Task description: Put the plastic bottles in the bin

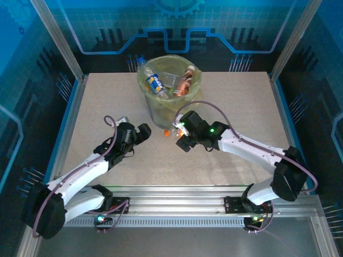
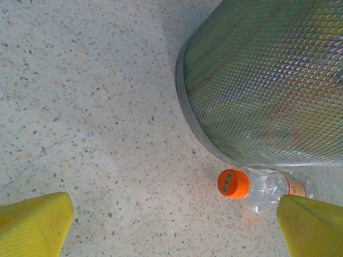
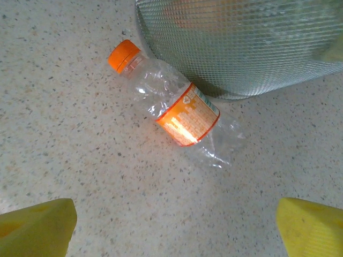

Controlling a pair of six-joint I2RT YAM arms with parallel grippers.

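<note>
One crushed clear bottle [image 3: 177, 115] with an orange cap and orange label lies on its side on the table [image 1: 107, 107]. In the top view it sits at the 6 o'clock foot of the bin [image 1: 161, 113], just beside the mesh wall; I cannot tell if they touch. More bottles [image 1: 157, 84] sit inside the bin, which stands toward the table's 12 o'clock. The mesh wall crowds the loose bottle from its far side.

My left arm reaches in low from 7 o'clock and my right from 4 o'clock, both aimed at that bottle. The left end effector [image 1: 144, 134] is spread wide and empty. In its wrist view, the bottle's far end is hidden behind one yellow finger [image 2: 313, 225]. The right end effector [image 1: 179, 135] gapes wide too, with the bottle lying just ahead, untouched.
</note>
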